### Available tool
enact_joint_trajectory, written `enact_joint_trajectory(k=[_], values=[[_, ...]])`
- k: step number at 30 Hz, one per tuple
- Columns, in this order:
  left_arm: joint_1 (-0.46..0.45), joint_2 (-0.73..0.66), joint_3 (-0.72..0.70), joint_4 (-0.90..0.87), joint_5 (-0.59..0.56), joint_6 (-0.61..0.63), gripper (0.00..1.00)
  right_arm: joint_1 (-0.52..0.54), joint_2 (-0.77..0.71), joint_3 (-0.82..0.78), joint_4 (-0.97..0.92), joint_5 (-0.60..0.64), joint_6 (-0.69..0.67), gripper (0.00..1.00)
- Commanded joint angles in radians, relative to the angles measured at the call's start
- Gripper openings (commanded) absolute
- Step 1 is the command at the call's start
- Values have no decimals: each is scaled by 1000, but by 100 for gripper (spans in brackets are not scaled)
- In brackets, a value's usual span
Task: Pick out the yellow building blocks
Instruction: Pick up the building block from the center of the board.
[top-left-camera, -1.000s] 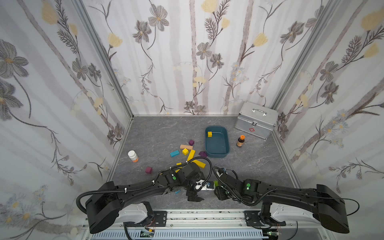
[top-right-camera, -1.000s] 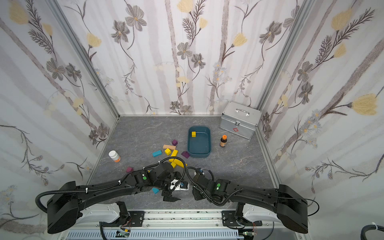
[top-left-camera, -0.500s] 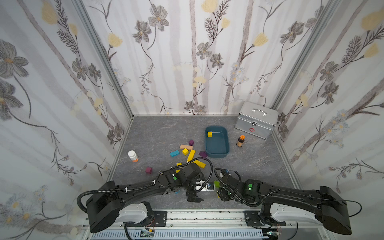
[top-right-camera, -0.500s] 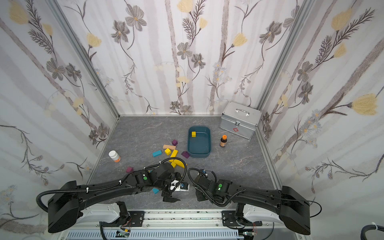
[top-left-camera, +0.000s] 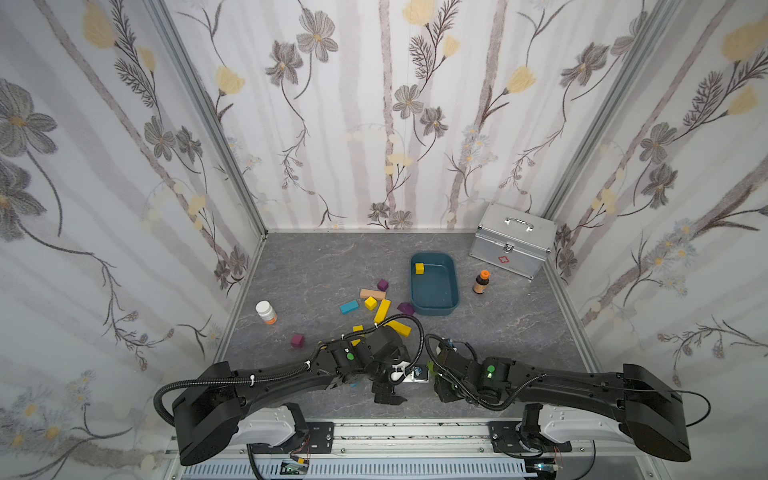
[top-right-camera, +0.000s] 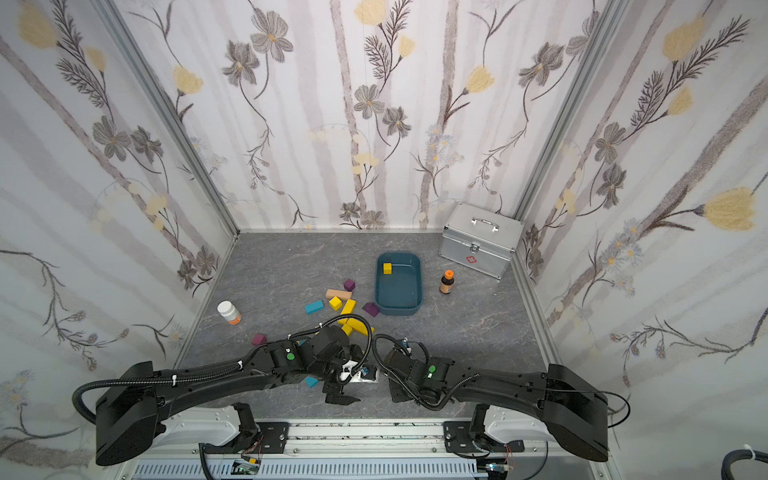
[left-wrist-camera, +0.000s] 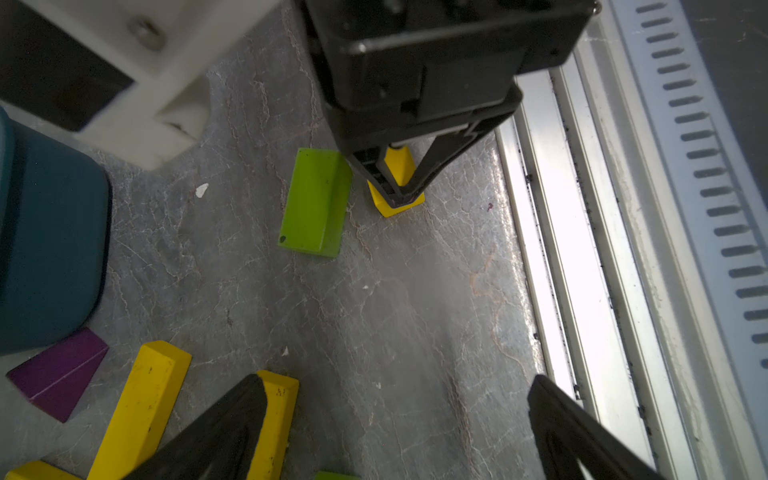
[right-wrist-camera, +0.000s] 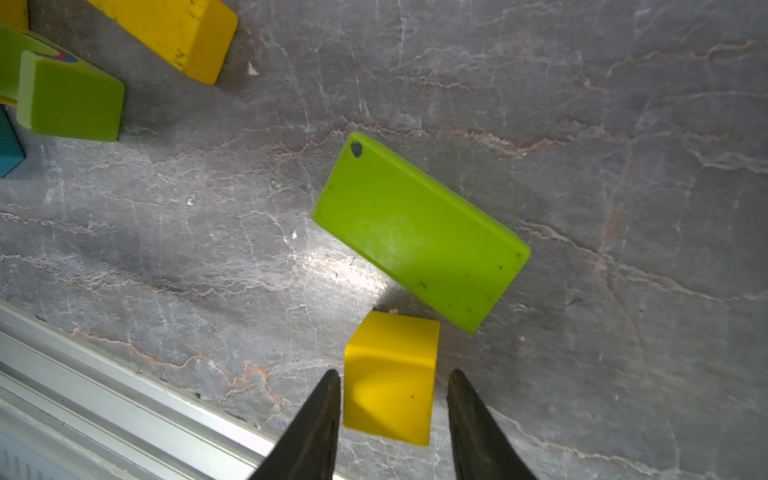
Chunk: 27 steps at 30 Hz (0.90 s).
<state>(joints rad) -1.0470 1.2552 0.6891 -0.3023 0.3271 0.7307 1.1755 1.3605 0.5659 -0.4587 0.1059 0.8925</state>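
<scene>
Your right gripper (right-wrist-camera: 394, 376) straddles a yellow cube (right-wrist-camera: 392, 345), jaws narrow but not quite pinching. The cube sits by the front rail (right-wrist-camera: 124, 399), just beside a lime-green block (right-wrist-camera: 419, 232). Next, likely: close squarely, lift, carry to the teal tray (top-left-camera: 434, 311). Your left gripper (left-wrist-camera: 395, 376) hangs wide, empty.

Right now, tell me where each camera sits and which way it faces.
Top views: high above the base, facing down and forward; left arm, right arm and teal tray show.
Left wrist: on the left arm, looking past the open left claw at the right claw straddling a yellow cube.
Right wrist: on the right arm, looking down through its own claw at that cube.
Shared: both wrist views show the cube and the lime block.
</scene>
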Motion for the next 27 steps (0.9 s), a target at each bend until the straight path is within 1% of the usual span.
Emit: enact_joint_trajectory(k=[1, 10, 13, 15, 17, 18, 27], values=[[-2, -5, 5, -15, -11, 26, 100, 0, 10, 5, 46, 2, -3, 43], [-2, -8, 3, -17, -22, 33, 100, -1, 19, -16, 71, -15, 6, 36], [-2, -5, 4, -21, -23, 33, 100, -1, 17, -24, 77, -21, 12, 35], [-2, -5, 4, -23, -22, 33, 100, -1, 19, -30, 77, -24, 14, 37], [-2, -4, 4, -23, -22, 33, 100, -2, 23, -31, 69, -20, 14, 44], [-2, -4, 3, -23, -22, 33, 100, -1, 25, -28, 68, -16, 14, 44], [-3, -3, 3, -27, -28, 36, 100, -1, 13, -30, 69, -18, 16, 35]])
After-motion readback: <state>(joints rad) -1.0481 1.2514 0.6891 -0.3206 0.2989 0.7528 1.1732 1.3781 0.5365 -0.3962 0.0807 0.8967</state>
